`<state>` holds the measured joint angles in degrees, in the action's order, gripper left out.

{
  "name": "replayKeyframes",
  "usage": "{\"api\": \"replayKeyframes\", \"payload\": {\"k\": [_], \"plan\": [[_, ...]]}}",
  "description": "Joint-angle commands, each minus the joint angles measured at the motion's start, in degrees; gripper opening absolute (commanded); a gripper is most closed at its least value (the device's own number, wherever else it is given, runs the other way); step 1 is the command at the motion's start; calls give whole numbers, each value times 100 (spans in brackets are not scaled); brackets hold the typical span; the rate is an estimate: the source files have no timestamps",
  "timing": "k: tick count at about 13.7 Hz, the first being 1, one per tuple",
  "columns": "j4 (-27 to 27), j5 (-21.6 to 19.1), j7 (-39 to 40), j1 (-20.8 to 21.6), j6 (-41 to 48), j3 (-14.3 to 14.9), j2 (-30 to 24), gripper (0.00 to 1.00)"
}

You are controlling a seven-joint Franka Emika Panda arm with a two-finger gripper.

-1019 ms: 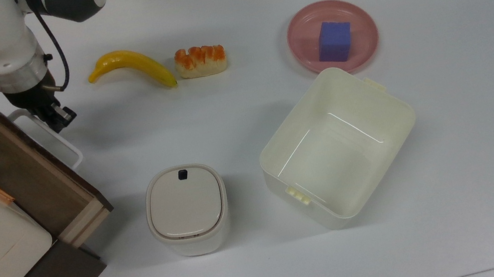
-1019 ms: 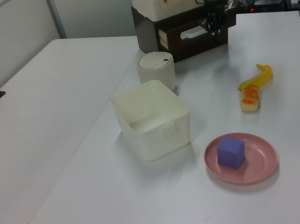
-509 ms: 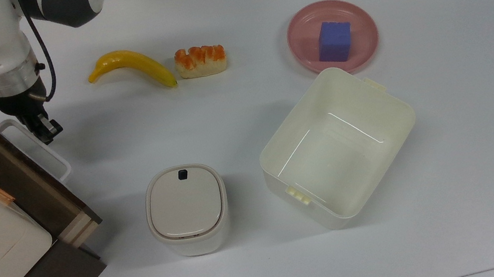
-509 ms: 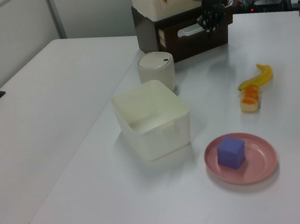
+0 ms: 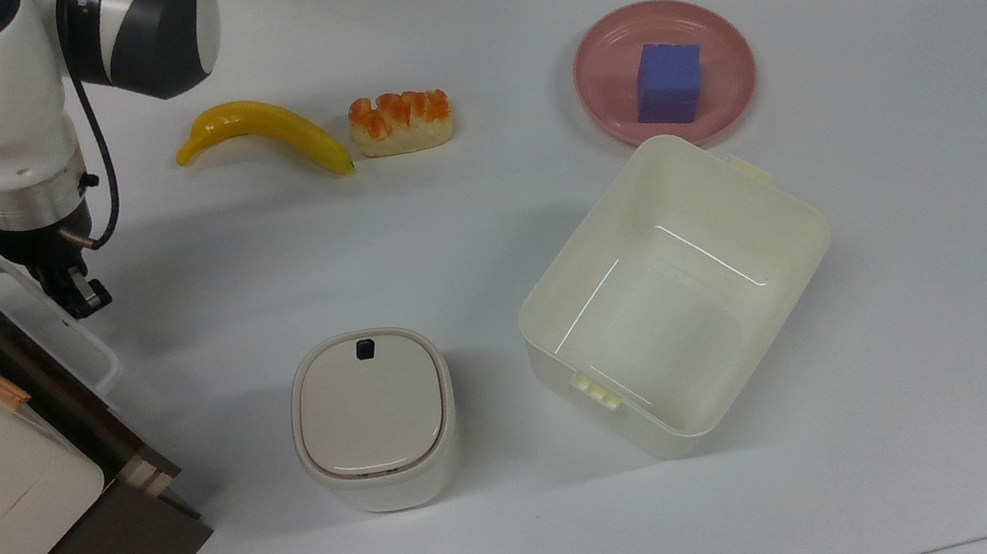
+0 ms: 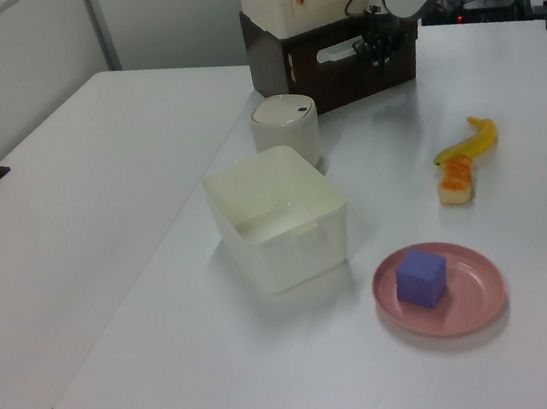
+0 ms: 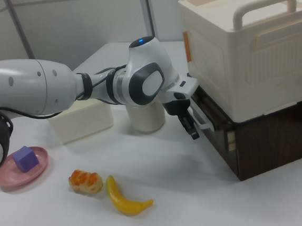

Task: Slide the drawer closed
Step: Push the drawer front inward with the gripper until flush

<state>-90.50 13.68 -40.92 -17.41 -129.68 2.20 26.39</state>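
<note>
Top view: dark-fronted drawer point(image 5: 22, 365), white loop handle, sits nearly flush.

My gripper point(image 7: 193, 126) sits against the drawer point(image 7: 213, 119)'s white handle point(image 7: 202, 120), beneath the cream container point(image 7: 251, 46); a banana point(image 7: 124, 198) lies on the table point(image 7: 190, 194).

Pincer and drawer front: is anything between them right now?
In the top view, just the drawer's white loop handle; the pincer sits against its outer edge, nothing else between.

Yellow banana point(image 5: 265, 132), pink plate point(image 5: 598, 61), purple cube point(image 5: 668, 82), dark-brown drawer point(image 5: 9, 352).
</note>
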Motion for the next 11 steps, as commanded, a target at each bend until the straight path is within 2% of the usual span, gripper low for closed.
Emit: {"api": "replayKeyframes", "payload": {"k": [1, 4, 9, 11], "plan": [[173, 109, -162, -78, -154, 17, 67, 0], [174, 135, -434, -192, -549, 26, 120, 0], [182, 135, -443, -262, -708, 26, 173, 0], [174, 144, -321, -271, -664, 17, 34, 0]]}}
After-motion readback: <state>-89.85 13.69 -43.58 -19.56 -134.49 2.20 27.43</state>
